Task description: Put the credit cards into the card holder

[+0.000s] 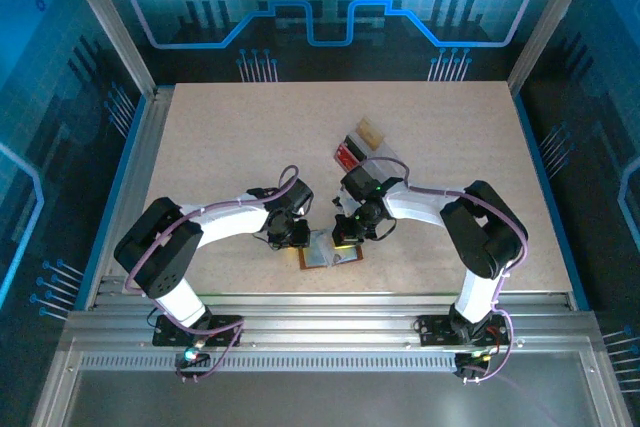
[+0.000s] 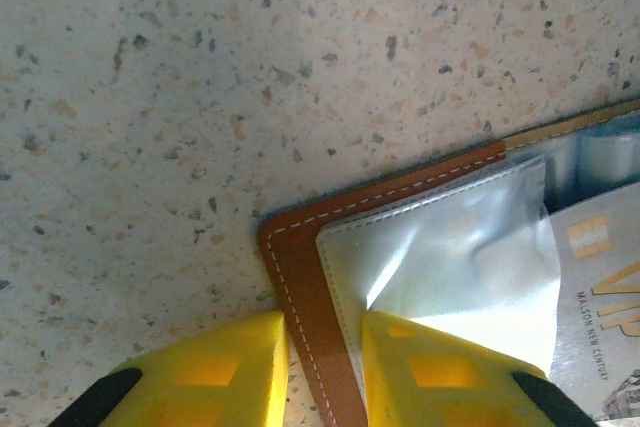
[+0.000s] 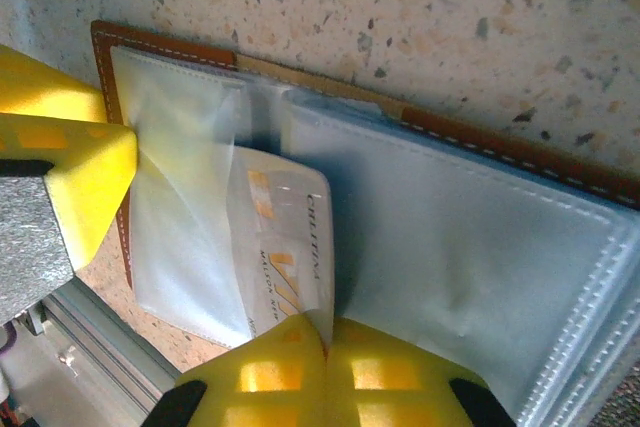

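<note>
Left gripper [image 2: 322, 372] clamps card holder [image 2: 305, 297] edge; right gripper [image 3: 328, 372] pinches credit card [image 3: 285, 247]

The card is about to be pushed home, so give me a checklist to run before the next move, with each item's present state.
1. The card holder lies open on the table: ok.
2. The left hand grips the holder's corner edge: ok.
3. The right hand is shut on the credit card: ok.
4. The card's leading edge is inside the clear pocket: ok.
5. The spare cards lie beyond the holder, not on it: ok.
</note>
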{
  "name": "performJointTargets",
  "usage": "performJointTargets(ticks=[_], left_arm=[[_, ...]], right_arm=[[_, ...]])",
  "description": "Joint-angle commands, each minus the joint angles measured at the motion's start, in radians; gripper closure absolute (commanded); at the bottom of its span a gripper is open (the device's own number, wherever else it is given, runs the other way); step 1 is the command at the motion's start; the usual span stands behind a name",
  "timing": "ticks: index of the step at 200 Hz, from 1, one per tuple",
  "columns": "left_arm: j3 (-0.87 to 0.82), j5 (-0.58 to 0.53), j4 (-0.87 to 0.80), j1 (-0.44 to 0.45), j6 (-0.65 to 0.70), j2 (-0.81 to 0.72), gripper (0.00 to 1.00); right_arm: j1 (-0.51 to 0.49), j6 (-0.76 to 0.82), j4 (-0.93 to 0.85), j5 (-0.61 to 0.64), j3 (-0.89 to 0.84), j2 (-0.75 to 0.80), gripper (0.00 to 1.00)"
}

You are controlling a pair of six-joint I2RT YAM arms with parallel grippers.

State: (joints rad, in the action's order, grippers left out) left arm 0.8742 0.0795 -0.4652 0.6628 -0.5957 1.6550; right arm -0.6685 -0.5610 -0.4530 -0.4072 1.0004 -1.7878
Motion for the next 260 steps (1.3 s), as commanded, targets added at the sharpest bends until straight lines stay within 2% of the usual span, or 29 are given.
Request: performJointTargets(ticks=[1,130,260], left_arm=[[-0.056,0.052,0.054,0.014,0.002,0.097,0.75],[-0.057,0.055,0.057,0.014,0.005,0.103,0.75],[-0.060,0.069,0.075,0.012,-0.004,0.106,0.76]], right_arm=[[-0.011,-0.029,-0.008,0.130,-0.004,-0.052,1.00],[-0.064,-0.095,0.060,0.190,-0.010,-0.057,1.00],[-0.137,-0.170,0.122,0.191,-0.040,-0.022,1.00]])
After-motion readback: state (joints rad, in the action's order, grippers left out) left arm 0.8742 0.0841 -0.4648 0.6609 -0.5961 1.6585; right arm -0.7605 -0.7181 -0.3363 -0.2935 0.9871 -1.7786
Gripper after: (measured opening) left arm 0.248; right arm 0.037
